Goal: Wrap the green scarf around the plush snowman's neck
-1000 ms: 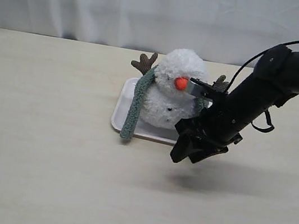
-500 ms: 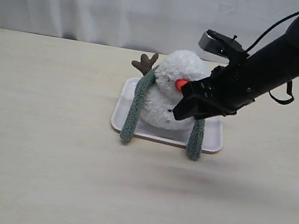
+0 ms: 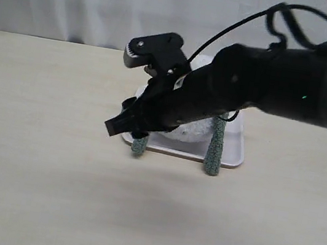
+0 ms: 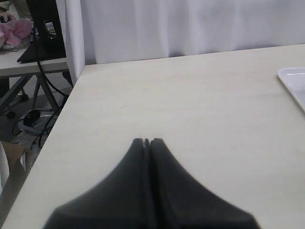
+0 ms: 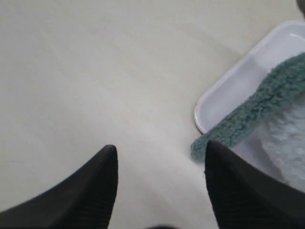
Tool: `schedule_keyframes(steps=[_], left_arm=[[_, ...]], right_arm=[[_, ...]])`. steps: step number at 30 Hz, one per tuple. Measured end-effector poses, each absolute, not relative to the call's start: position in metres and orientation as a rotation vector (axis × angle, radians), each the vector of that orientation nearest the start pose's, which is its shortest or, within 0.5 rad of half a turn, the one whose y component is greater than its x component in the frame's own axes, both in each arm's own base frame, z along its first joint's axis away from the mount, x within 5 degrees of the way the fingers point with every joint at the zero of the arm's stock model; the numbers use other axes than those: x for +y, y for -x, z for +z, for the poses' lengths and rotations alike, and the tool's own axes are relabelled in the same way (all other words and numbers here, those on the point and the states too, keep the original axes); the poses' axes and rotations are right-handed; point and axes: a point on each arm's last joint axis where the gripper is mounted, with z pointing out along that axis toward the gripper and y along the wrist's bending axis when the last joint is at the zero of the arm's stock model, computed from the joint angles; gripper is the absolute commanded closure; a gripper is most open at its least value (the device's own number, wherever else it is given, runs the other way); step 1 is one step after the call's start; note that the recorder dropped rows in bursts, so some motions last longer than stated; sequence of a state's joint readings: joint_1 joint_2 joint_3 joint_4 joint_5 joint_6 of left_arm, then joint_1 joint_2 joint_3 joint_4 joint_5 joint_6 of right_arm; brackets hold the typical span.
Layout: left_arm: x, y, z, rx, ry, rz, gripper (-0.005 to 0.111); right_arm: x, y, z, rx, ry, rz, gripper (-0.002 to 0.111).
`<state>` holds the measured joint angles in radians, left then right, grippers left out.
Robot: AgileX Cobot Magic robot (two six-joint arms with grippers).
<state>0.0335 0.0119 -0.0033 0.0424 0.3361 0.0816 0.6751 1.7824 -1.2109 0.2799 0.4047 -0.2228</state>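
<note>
Green scarf: both ends hang over the front rim of the white tray, either side of the plush snowman. Snowman is on the tray, mostly hidden by the right arm. Right gripper is just beside the tray corner above the bench, fingers spread, empty. Left gripper is well apart from the tray, fingers pressed together.

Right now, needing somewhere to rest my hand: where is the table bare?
Bare table: wide left of the white tray, and in front of it. Crowded: the tray, with plush snowman, green scarf ends over its front rim, right claw open there.
</note>
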Motion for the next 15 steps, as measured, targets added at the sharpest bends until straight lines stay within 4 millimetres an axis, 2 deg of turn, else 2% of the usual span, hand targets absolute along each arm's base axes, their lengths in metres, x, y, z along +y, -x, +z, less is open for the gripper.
schedule_keyframes(steps=[2,6,12,15], left_arm=[[0.003,-0.054,0.183,1.828,-0.071,0.122,0.107],[0.003,-0.054,0.183,1.828,-0.071,0.122,0.107],[0.003,-0.054,0.183,1.828,-0.071,0.122,0.107],[0.003,-0.054,0.183,1.828,-0.071,0.122,0.107]], right_arm=[[0.255,-0.295,0.21,2.379,0.836,0.396,0.055],[0.255,-0.304,0.186,2.468,0.734,0.299,0.055],[0.257,-0.319,0.173,2.527,0.564,0.214,0.055],[0.259,-0.323,0.166,2.536,0.535,0.212,0.055]])
